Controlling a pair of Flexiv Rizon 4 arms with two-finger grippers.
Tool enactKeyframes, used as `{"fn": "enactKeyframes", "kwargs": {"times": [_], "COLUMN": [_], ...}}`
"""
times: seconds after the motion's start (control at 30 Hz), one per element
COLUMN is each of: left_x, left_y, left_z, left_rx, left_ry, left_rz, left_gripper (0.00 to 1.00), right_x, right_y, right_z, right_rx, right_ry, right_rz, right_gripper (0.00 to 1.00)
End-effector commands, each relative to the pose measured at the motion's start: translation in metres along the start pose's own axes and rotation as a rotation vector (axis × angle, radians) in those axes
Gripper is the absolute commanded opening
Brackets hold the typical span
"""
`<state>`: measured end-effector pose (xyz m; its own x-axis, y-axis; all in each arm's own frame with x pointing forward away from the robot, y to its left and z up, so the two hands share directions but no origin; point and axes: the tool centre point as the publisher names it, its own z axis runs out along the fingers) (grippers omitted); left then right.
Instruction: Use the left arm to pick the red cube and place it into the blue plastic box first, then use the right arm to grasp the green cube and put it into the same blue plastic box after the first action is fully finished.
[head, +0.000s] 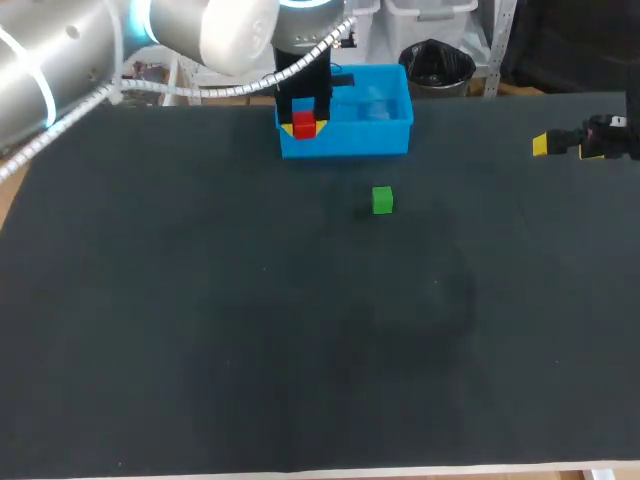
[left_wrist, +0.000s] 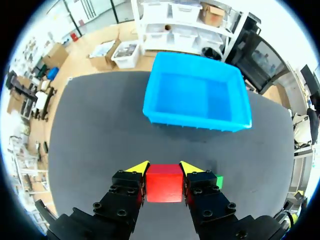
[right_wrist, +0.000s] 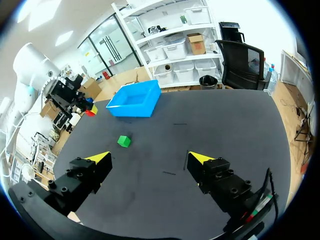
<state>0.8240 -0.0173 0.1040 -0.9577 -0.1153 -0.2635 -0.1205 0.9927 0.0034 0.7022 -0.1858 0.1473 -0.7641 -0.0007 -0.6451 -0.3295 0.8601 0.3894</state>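
The left gripper clamped the red cube between both fingers, by the blue box near the table's far edge; the green cube sat near the box's front; the right gripper gaped wide, holding nothing, by the right edge.

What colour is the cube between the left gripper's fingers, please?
The cube is red, clearest in the left wrist view.

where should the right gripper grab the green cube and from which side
Probably from straight above, closing the right gripper on two opposite side faces of the green cube. It sits flat on the table with nothing touching it, not even the blue box, so every side is free. Turn the wrist to square it to the faces.
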Motion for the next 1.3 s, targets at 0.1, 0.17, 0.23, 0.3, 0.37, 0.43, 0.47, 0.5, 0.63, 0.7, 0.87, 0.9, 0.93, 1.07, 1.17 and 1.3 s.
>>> {"fn": "enactKeyframes", "kwargs": {"times": [0.1, 0.17, 0.23, 0.3, 0.37, 0.43, 0.47, 0.5, 0.63, 0.7, 0.87, 0.9, 0.93, 1.07, 1.17, 1.3], "left_x": [-0.001, -0.006, -0.013, -0.022, -0.031, -0.041, -0.046, -0.05, -0.068, -0.073, -0.088, -0.091, -0.095, -0.108, -0.119, -0.132], "left_y": [0.003, 0.002, 0.001, 0.0, -0.002, -0.005, -0.007, -0.009, -0.013, -0.016, -0.025, -0.027, -0.028, -0.034, -0.039, -0.043], "left_z": [-0.007, -0.008, -0.01, -0.013, -0.016, -0.019, -0.02, -0.021, -0.022, -0.022, -0.019, -0.018, -0.017, -0.012, -0.006, 0.004], "left_rx": [0.053, 0.071, 0.095, 0.123, 0.141, 0.159, 0.162, 0.173, 0.215, 0.226, 0.256, 0.263, 0.268, 0.271, 0.263, 0.24], "left_ry": [-0.022, -0.035, -0.054, -0.066, -0.077, -0.09, -0.096, -0.098, -0.087, -0.085, -0.086, -0.084, -0.085, -0.087, -0.098, -0.106], "left_rz": [-0.013, -0.021, -0.034, -0.054, -0.073, -0.089, -0.098, -0.11, -0.157, -0.164, -0.181, -0.188, -0.19, -0.198, -0.2, -0.205], "left_gripper": [0.0, 0.0, 0.0, 0.0, 0.0, 0.0, 0.0, 0.0, 0.0, 0.0, 0.0, 0.0, 0.0, 0.0, 0.0, 0.0], "right_x": [0.0, 0.0, 0.0, 0.0, 0.0, 0.0, 0.0, 0.0, 0.0, 0.0, 0.0, 0.0, 0.0, 0.0, 0.0, 0.0], "right_y": [0.0, 0.0, 0.0, 0.0, 0.0, 0.0, 0.0, 0.0, 0.0, 0.0, 0.0, 0.0, 0.0, 0.0, 0.0, 0.0], "right_z": [0.0, 0.0, 0.0, 0.0, 0.0, 0.0, 0.0, 0.0, 0.0, 0.0, 0.0, 0.0, 0.0, 0.0, 0.0, 0.0], "right_rx": [0.001, 0.001, 0.001, 0.001, 0.001, 0.001, 0.001, 0.001, 0.001, 0.001, 0.001, 0.001, 0.001, 0.001, 0.001, 0.001], "right_ry": [0.0, 0.0, 0.0, 0.0, 0.0, 0.0, 0.0, 0.0, 0.0, 0.0, 0.0, 0.0, 0.0, 0.0, 0.0, 0.0], "right_rz": [0.0, 0.0, 0.0, 0.0, 0.0, 0.0, 0.0, 0.0, 0.0, 0.0, 0.0, 0.0, 0.0, 0.0, 0.0, 0.0], "right_gripper": [1.0, 1.0, 1.0, 1.0, 1.0, 1.0, 1.0, 1.0, 1.0, 1.0, 1.0, 1.0, 1.0, 1.0, 1.0, 1.0]}}
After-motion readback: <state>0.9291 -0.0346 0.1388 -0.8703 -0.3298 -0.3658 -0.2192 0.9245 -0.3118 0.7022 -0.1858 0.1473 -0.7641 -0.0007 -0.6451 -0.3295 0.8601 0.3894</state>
